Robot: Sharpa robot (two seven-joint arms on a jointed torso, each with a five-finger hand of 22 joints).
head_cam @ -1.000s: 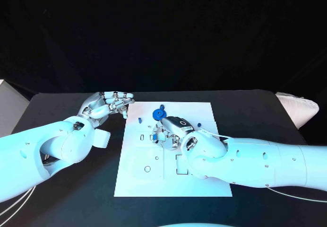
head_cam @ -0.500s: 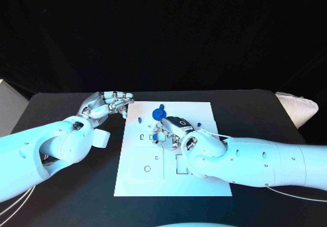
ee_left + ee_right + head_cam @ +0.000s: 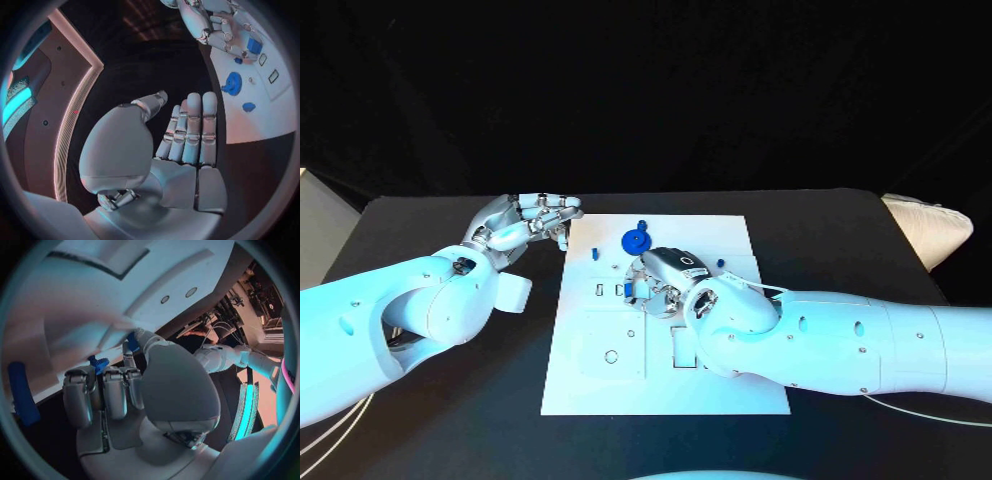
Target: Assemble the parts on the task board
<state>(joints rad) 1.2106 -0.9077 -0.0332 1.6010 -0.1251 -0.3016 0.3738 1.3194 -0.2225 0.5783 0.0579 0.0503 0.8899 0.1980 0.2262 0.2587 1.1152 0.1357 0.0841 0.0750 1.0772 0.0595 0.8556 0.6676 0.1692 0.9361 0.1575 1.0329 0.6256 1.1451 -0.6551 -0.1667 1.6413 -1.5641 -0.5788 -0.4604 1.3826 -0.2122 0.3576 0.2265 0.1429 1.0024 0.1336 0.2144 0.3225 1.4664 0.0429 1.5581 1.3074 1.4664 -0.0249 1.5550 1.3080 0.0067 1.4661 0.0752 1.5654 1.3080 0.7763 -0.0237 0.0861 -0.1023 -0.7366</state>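
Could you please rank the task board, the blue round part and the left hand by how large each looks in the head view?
1. Task board, by far the largest.
2. Left hand, off the board's left edge.
3. Blue round part, smallest, lying near the board's far edge.

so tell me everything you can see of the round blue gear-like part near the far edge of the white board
The round blue gear-like part is a flat disc with a pale hole at its centre, plastic by the look of it. It lies on the white task board near the far edge, with a small blue stub just beyond it. Neither hand touches it; the right hand works nearer the board's middle. The left wrist view shows it too.
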